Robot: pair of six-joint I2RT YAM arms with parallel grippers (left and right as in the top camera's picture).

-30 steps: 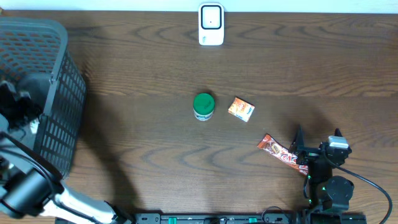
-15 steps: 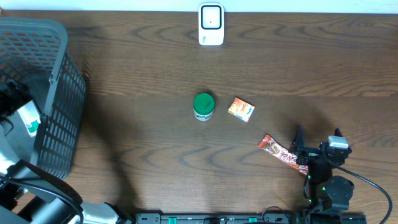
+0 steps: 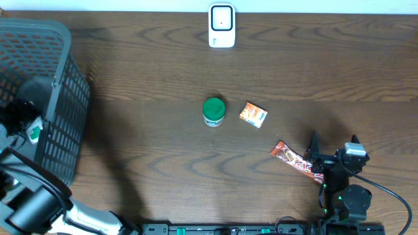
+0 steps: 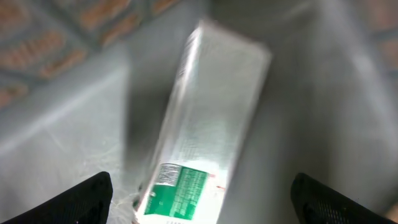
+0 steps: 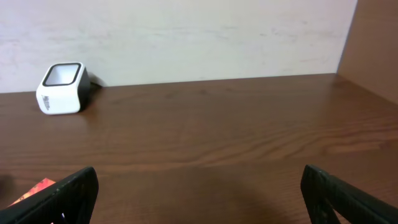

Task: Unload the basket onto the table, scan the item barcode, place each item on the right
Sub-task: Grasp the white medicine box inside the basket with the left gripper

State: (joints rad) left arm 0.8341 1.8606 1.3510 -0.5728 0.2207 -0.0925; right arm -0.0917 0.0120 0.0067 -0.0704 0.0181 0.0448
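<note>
Carton, white with a green end panel: lying flat and slantwise on the floor of the grey basket at the left edge of the table. Hovering directly above, left gripper, fingers spread wide and touching nothing, carton lying loose between them. Judging this a pick-up position: resting in the basket, well apart from the scanner, with nothing to show scanning already done for this item.

Waiting low at the near right, right gripper, likewise gaping and empty, facing the scanner across the wood, just beside the red snack bar. Standing mid-table, probably awaiting their turn, green-lidded tub and orange packet, near each other.

Attempting to read the green panel: printed lines showing, but blurring too badly to make out. Finding no legible brand or writing elsewhere.
</note>
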